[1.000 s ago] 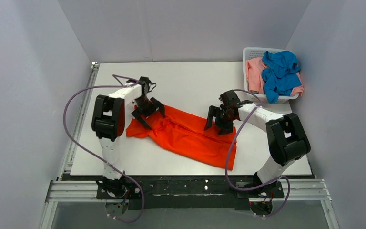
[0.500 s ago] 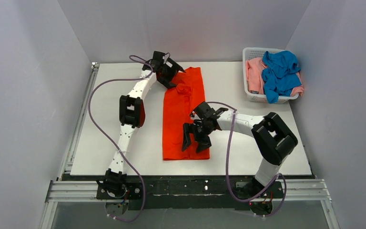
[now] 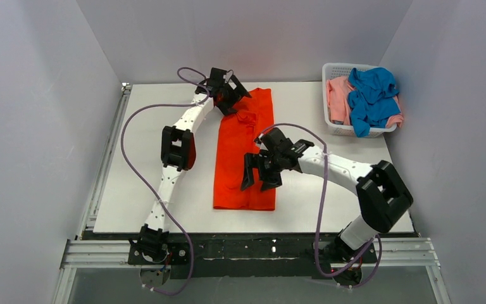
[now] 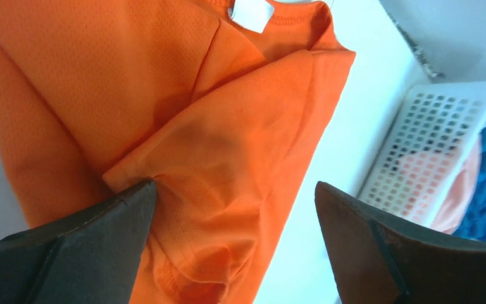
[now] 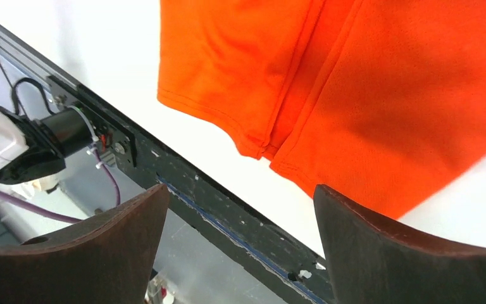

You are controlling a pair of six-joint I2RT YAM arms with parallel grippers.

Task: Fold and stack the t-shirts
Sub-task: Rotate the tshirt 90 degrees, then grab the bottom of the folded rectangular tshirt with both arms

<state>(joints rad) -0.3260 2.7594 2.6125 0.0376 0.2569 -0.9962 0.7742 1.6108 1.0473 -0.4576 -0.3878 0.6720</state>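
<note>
T-shirt (image 3: pixel 231 158) flat; left fingers (image 4: pixel 82 253) at collar (image 4: pixel 285 22), right fingers (image 5: pixel 82 253) near hem (image 5: pixel 209 107), both wide apart.

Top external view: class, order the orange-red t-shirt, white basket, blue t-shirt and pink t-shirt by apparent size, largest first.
1. orange-red t-shirt
2. white basket
3. blue t-shirt
4. pink t-shirt, though the blue one covers part of it, so only its visible part is ranked.
</note>
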